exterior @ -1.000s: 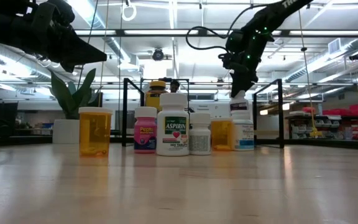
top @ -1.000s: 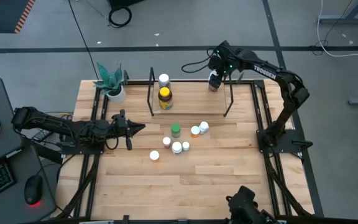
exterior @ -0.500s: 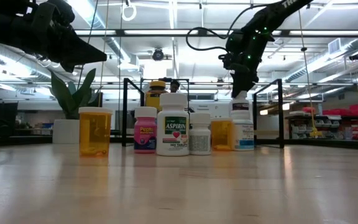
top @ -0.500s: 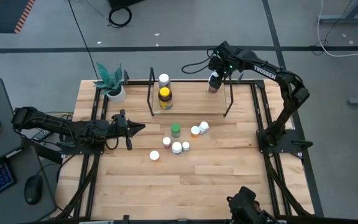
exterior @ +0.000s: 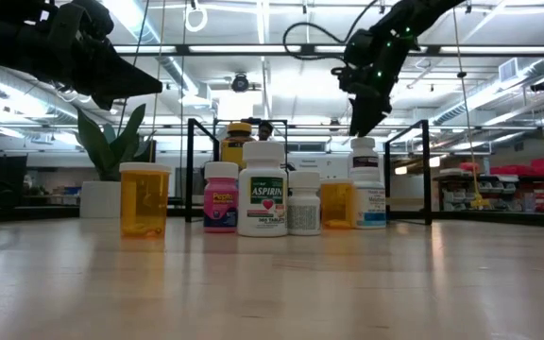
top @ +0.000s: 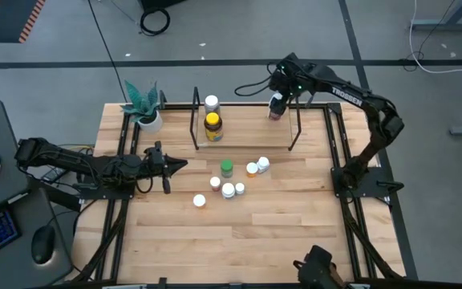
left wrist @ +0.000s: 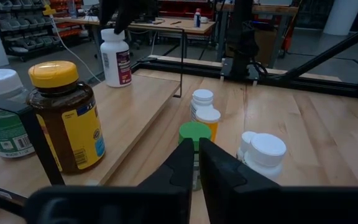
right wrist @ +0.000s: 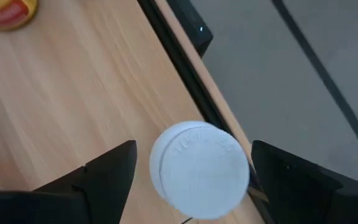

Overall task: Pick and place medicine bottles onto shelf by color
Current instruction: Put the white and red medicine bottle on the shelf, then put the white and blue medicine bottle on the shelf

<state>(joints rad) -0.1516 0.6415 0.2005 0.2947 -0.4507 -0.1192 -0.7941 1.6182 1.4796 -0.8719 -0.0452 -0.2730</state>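
Note:
The shelf [top: 247, 133] stands at the table's far side. At its left end an amber bottle with a yellow lid [top: 212, 126] and a white-capped bottle [top: 211, 103] stand on its base. A white-capped bottle [right wrist: 199, 169] stands upright at its right end. My right gripper [right wrist: 193, 149] hangs open just above that bottle [exterior: 364, 151], one finger on either side of the cap, with a gap to each. Several loose bottles, one green-capped [top: 226, 168], stand on the table in front of the shelf. My left gripper [top: 179, 166] waits shut at the table's left, pointing at them.
A white pot with a green plant [top: 143, 108] stands at the far left corner. Black rails [top: 339, 152] run along both sides of the table. The near half of the wooden table [top: 231, 241] is bare.
My right gripper has opened wider and let go of the white-capped bottle, then risen a little above it. The bottle stays upright at the shelf's right end.

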